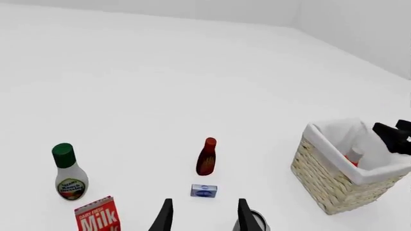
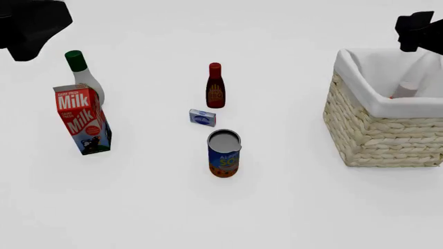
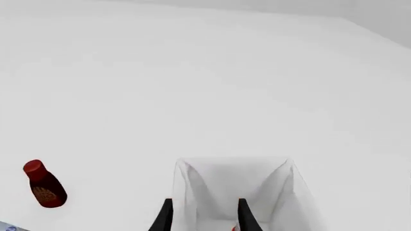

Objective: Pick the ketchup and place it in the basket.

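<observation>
The ketchup (image 1: 353, 156) is seen inside the basket (image 2: 384, 132), leaning against the white lining; only its grey cap and a sliver of red show above the rim in the front and left wrist views. The basket is set at approx. 3 o'clock on the table (image 2: 291, 207) in the front view.

R gripper (image 3: 204, 214) is held above the basket opening, its fingers spread apart w/ nothing pinched between them; a red speck of the bottle is glimpsed beside one finger (image 3: 246, 214). In the front view only a dark part of the R arm is caught at the upper right corner.

L gripper (image 1: 204, 214) is likewise spread wide, nothing gripped, held above the middle items. L arm is seen as a dark mass at 10 o'clock in the front view.

Other items, front view: dark red sauce bottle (image 2: 215, 86) near centre, approx. 12 o'clock of a small blue-white box (image 2: 202, 118); a blue-orange can (image 2: 223, 153) at 6 o'clock of that box. Milk carton (image 2: 82, 119) at 9 o'clock, w/ a green-capped white dressing bottle (image 2: 84, 75) just behind it.
</observation>
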